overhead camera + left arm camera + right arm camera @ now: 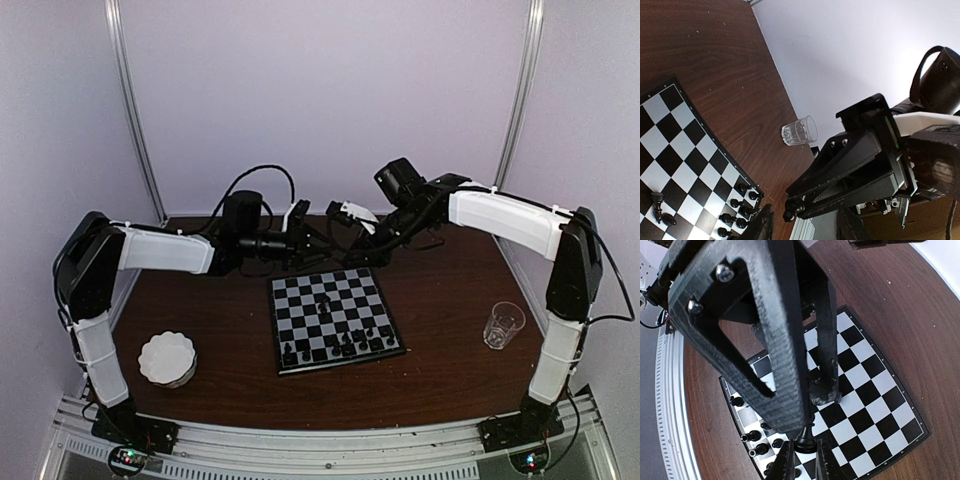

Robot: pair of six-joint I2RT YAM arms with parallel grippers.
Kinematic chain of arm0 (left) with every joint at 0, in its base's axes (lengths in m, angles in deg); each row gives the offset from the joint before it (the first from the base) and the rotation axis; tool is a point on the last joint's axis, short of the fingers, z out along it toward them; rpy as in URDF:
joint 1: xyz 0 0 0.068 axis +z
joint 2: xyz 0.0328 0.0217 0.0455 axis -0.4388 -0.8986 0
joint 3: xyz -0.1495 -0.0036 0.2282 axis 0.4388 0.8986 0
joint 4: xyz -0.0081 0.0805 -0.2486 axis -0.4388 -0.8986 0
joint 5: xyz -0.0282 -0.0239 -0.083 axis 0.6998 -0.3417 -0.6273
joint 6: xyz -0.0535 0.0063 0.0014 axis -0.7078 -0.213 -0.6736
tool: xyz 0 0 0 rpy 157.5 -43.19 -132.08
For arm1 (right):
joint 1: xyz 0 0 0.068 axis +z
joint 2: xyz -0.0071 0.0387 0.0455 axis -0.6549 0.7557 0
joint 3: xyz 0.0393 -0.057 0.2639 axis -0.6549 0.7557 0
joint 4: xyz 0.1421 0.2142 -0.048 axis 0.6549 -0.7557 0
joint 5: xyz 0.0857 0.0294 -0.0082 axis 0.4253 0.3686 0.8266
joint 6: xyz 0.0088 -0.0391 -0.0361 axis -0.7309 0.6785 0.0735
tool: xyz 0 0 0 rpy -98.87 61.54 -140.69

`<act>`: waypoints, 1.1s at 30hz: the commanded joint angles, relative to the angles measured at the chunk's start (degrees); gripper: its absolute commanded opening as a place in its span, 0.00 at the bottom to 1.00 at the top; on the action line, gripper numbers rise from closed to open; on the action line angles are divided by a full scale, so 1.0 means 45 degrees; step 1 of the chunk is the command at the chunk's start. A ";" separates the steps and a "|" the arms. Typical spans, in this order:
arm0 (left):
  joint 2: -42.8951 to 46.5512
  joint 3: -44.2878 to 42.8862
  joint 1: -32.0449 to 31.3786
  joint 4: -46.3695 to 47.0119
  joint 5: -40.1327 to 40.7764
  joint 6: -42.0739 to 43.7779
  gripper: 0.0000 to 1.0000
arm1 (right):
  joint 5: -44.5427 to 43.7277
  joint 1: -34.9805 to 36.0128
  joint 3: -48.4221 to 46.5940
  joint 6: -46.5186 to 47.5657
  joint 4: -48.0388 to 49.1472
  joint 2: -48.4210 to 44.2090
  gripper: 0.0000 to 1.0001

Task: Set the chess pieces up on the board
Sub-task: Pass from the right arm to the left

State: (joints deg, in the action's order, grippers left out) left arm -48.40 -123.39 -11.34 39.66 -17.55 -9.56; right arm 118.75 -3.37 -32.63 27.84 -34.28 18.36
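The board [350,290] lies at the table's middle. Several black chess pieces [340,346] stand along its near rows, and a couple more [325,300] stand near its middle. Both grippers meet in the air above the board's far edge. My right gripper [804,452] is shut on the base of one black chess piece [805,437], which also shows in the left wrist view [791,210]. My left gripper [805,224] is open, and its fingers [785,365] stand on either side of that piece's top, which is partly hidden behind them. I cannot tell whether they touch it.
A round white scalloped dish [167,358] sits at the near left of the table. A clear glass [503,323] stands at the right, also in the left wrist view [800,131]. White walls close in the back and sides.
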 commanded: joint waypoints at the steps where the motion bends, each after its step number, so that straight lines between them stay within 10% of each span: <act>1: -0.0287 0.0043 -0.0151 0.0927 -0.0409 -0.0207 0.42 | 0.0289 0.0053 -0.0531 -0.0249 0.0278 0.0156 0.12; 23: -0.0291 0.0143 -0.0154 0.1380 -0.0503 -0.0313 0.09 | 0.0611 0.0173 -0.0851 -0.0143 0.0130 0.0405 0.14; 33: 0.0798 -0.0801 -0.0282 -0.3061 0.0683 0.3681 0.04 | 0.1255 -0.1203 -0.0890 0.1844 -0.3766 -0.1650 0.51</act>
State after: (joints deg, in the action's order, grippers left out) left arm -49.14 -123.24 -11.84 36.78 -18.03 -5.58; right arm 121.37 -4.55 -37.13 31.64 -42.26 18.43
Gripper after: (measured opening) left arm 0.073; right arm 0.476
